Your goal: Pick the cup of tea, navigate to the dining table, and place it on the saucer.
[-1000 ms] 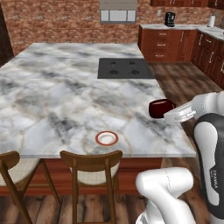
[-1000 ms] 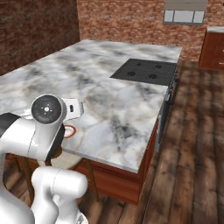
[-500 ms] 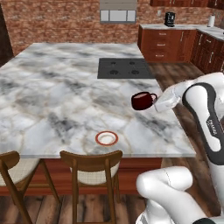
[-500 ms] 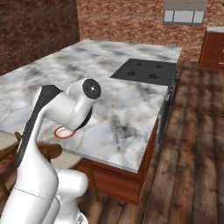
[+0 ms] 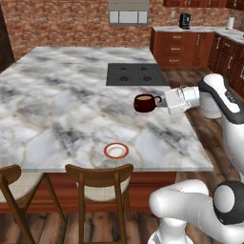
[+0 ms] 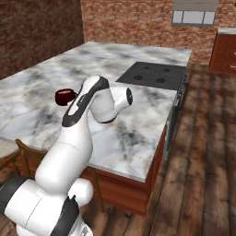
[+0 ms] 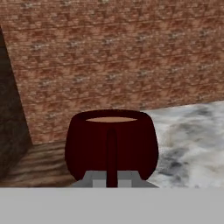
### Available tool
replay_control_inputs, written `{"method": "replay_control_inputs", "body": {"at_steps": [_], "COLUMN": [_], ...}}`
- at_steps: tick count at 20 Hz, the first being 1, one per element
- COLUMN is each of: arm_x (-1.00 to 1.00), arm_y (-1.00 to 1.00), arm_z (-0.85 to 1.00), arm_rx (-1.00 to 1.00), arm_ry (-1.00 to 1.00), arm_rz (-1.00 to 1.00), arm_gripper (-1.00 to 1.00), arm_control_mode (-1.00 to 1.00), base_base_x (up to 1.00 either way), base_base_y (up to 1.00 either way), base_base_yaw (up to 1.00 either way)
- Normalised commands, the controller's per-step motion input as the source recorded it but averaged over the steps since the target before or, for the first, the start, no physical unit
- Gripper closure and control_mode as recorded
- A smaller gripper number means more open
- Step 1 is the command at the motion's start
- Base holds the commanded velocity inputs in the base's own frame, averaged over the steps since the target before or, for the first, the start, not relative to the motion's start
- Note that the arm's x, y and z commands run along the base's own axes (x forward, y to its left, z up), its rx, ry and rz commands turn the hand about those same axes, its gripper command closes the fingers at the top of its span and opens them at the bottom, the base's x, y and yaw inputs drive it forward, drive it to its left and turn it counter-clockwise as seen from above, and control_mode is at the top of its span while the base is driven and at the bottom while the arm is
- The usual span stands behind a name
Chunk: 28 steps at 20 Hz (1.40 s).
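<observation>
1 small dark maroon-brown round cup of tea (image 5: 144,102), with a side handle and light brown liquid inside, hangs upright in the air above the large white-grey veined marble table (image 5: 57,109) with its reddish wood base. The end effector (image 5: 161,102) reaches in level from the right in the left base view, its jaws pinched narrow on the cup's handle. In the hand view the cup (image 7: 111,146) sits straight ahead, its handle running down between the 2 fingertips (image 7: 97,180), with a brick wall behind and marble to the right. In the right base view the cup (image 6: 64,97) peeks out from behind the white arm.

1 small round saucer (image 5: 116,150) with an orange-red rim and white centre lies near the table's front edge, well apart from the cup, nearer the camera and to the left. 1 black inset cooktop (image 5: 136,74) lies beyond the cup. 2 wooden chairs with woven seats (image 5: 101,182) stand at the front edge, 1 just below the saucer.
</observation>
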Motion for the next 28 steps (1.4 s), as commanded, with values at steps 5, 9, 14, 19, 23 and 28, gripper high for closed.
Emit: {"method": "replay_control_inputs", "body": {"at_steps": [5, 9, 14, 19, 23, 28], "arm_x": [0.28, -0.02, -0.08, -0.02, 0.00, 0.00], "arm_y": [0.00, 0.02, 0.35, 0.43, 0.18, 0.00], "arm_z": [-0.22, -0.04, -0.25, -0.46, -0.50, -0.62], "arm_rx": [0.10, 0.00, -0.07, -0.10, -0.03, 0.00], "arm_ry": [-0.02, -0.07, 0.00, 0.00, 0.00, 0.00], "arm_rz": [0.12, 0.04, 0.06, 0.01, 0.00, -0.01], "arm_gripper": [1.00, 1.00, 1.00, 1.00, 1.00, 1.00], "arm_control_mode": [-1.00, -1.00, -1.00, -1.00, -1.00, -1.00], "base_base_x": [0.00, 0.00, 0.00, 0.00, 0.00, 0.00], "base_base_y": [0.00, 0.00, 0.00, 0.00, 0.00, 0.00], "base_base_yaw": [0.00, 0.00, 0.00, 0.00, 0.00, 0.00]}}
